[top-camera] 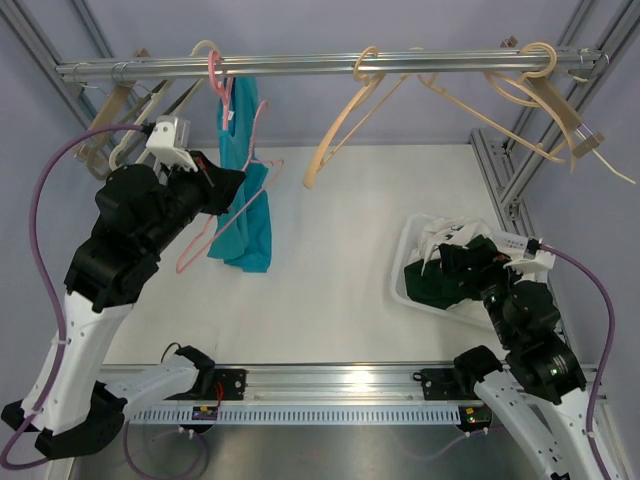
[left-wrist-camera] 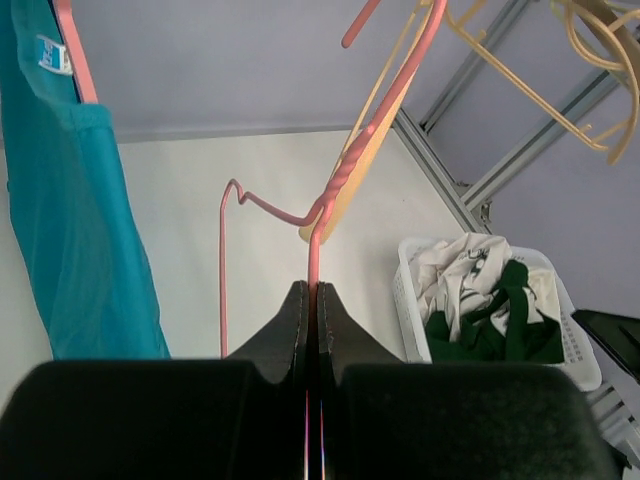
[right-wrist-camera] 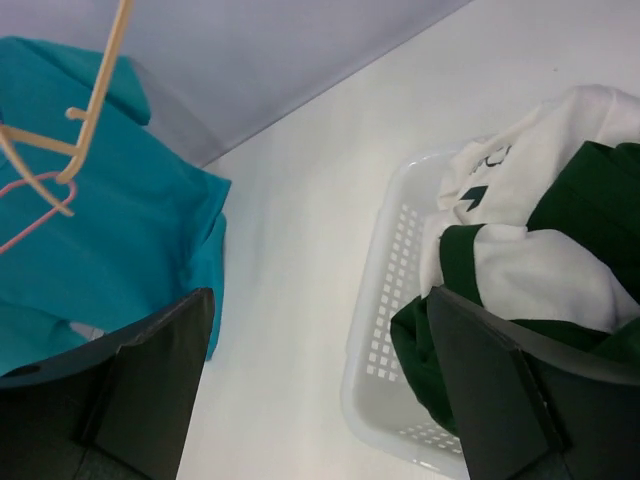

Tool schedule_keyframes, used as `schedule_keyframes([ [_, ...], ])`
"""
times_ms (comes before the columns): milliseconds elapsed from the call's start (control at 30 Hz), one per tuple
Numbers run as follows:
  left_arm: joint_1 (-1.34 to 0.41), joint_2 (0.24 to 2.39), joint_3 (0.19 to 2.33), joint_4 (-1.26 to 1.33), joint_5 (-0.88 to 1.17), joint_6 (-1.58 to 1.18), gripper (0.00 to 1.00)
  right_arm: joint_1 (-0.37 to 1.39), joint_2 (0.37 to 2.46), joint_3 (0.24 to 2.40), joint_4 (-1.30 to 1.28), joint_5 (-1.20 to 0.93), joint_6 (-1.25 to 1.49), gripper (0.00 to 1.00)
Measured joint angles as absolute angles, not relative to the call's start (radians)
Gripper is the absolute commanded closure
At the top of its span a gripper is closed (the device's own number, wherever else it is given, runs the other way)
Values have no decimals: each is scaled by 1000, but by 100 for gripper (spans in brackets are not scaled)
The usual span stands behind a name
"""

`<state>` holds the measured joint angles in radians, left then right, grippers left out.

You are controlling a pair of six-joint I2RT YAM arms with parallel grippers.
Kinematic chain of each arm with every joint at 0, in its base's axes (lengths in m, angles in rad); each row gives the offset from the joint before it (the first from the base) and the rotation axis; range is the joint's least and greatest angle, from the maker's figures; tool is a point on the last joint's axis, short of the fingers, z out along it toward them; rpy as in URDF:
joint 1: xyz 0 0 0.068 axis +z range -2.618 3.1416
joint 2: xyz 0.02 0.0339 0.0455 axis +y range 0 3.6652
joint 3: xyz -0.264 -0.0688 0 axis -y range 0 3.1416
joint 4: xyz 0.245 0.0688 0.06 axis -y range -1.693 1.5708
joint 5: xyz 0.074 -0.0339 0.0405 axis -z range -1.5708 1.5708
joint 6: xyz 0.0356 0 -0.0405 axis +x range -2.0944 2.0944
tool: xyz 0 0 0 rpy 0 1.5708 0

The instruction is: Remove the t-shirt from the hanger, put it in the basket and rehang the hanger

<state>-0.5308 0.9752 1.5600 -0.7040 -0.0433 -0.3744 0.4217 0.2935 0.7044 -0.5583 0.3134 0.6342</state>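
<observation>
- A white basket sits on the right side of the table. It holds a heap of dark green and white garments that reaches up to its rim.
- The right gripper hovers over the basket's near-left corner. Its jaws are spread wide and hold nothing.
- The left gripper is raised toward the rail, with its jaws pressed together on a bare arm of a pink hanger.
- The teal t-shirt hangs on another pink hanger near the left end of the rail, just beside the left gripper.
- Its long axis runs vertically: the labelled collar is up at the hanger hook and the hem points down toward the table.
</observation>
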Motion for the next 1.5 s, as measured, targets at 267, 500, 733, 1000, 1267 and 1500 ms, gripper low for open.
schedule_keyframes([
  [267, -531, 1162, 1706, -599, -52, -360, 100, 421, 196, 757, -631, 194, 574, 3],
  [500, -531, 1338, 1846, -533, -29, -339, 100, 421, 196, 757, -657, 126, 552, 4],
  [733, -531, 1454, 1913, -512, -3, -337, 100, 420, 196, 757, -665, 106, 545, 5],
  [1000, -505, 1488, 1900, -467, 7, -340, 100, 420, 196, 752, -678, 86, 545, 5],
  [1267, -492, 1486, 1782, -383, 25, -340, 100, 419, 198, 740, -678, 67, 546, 5],
  [1500, -482, 1485, 1761, -356, 57, -350, 99, 419, 205, 740, -676, 58, 546, 5],
])
